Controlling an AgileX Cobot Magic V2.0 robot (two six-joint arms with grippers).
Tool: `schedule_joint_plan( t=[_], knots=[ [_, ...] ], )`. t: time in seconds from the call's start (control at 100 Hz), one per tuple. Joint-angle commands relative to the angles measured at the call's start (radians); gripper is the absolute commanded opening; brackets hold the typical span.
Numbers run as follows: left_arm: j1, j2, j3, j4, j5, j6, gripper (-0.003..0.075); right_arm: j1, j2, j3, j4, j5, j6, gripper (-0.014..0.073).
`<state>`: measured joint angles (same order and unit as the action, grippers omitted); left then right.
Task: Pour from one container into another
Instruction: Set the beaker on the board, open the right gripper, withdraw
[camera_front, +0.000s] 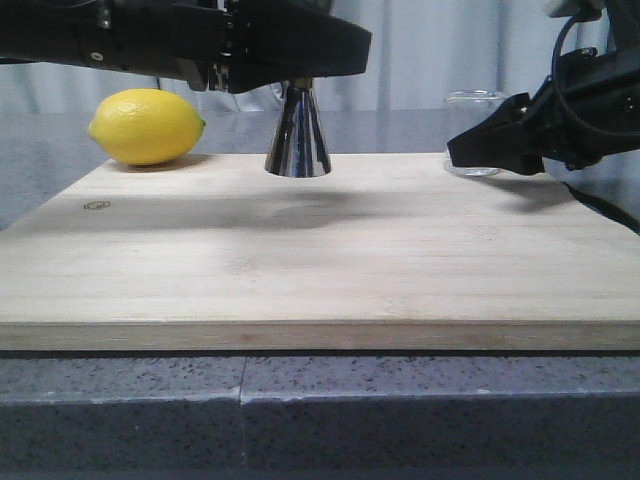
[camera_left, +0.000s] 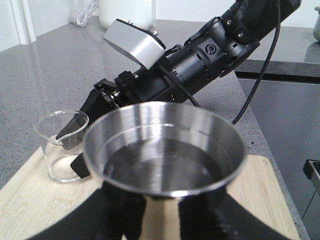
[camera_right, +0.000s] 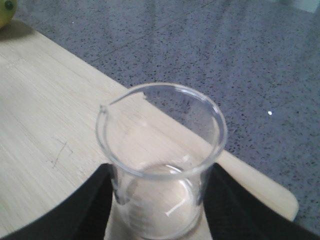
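Note:
My left gripper (camera_front: 298, 85) is shut on the shiny steel jigger (camera_front: 298, 135) at the back middle of the wooden board (camera_front: 320, 260). The jigger stands upright, its base at or just above the board. In the left wrist view the jigger (camera_left: 165, 150) looks empty, and black fingers (camera_left: 125, 210) press its stem. The small clear glass beaker (camera_front: 472, 108) stands upright on the board's back right corner. My right gripper (camera_front: 468, 150) is shut on the beaker. The right wrist view shows the beaker (camera_right: 160, 145) looking empty between the right gripper (camera_right: 160, 200) fingers.
A yellow lemon (camera_front: 147, 126) lies at the board's back left corner. The board rests on a grey speckled counter (camera_front: 400, 400). The right arm (camera_left: 200, 60) with its cable reaches in to the beaker (camera_left: 60, 145). A white container (camera_left: 125, 10) stands far back.

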<state>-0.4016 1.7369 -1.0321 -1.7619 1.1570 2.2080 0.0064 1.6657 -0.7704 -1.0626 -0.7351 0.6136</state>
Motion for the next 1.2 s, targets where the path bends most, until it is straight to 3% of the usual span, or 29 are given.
schedule_joint_plan(
  t=[0.0, 0.08, 0.26, 0.35, 0.53, 0.79, 1.19],
  knots=[
    [-0.011, -0.04, -0.031, -0.087, 0.1, -0.005, 0.0238, 0.001, -0.034, -0.026, 0.025, -0.023, -0.002, 0.0293],
    [-0.011, -0.04, -0.031, -0.087, 0.1, -0.005, 0.0238, 0.001, -0.034, -0.026, 0.025, -0.023, -0.002, 0.0306],
    [-0.011, -0.04, -0.031, -0.087, 0.1, -0.005, 0.0238, 0.001, -0.034, -0.026, 0.025, -0.043, 0.009, 0.0495],
    [-0.011, -0.04, -0.031, -0.087, 0.1, -0.005, 0.0238, 0.001, -0.035, -0.026, 0.023, -0.044, 0.066, 0.0549],
    [-0.011, -0.04, -0.031, -0.087, 0.1, -0.005, 0.0238, 0.003, -0.068, -0.026, -0.107, -0.01, 0.198, 0.0549],
    [-0.011, -0.04, -0.031, -0.087, 0.1, -0.005, 0.0238, 0.033, -0.198, -0.017, -0.346, 0.208, 0.475, 0.0549],
    [-0.011, -0.04, -0.031, -0.087, 0.1, -0.005, 0.0238, 0.033, -0.523, 0.174, -0.365, 0.344, 0.661, 0.0549]
  ],
)
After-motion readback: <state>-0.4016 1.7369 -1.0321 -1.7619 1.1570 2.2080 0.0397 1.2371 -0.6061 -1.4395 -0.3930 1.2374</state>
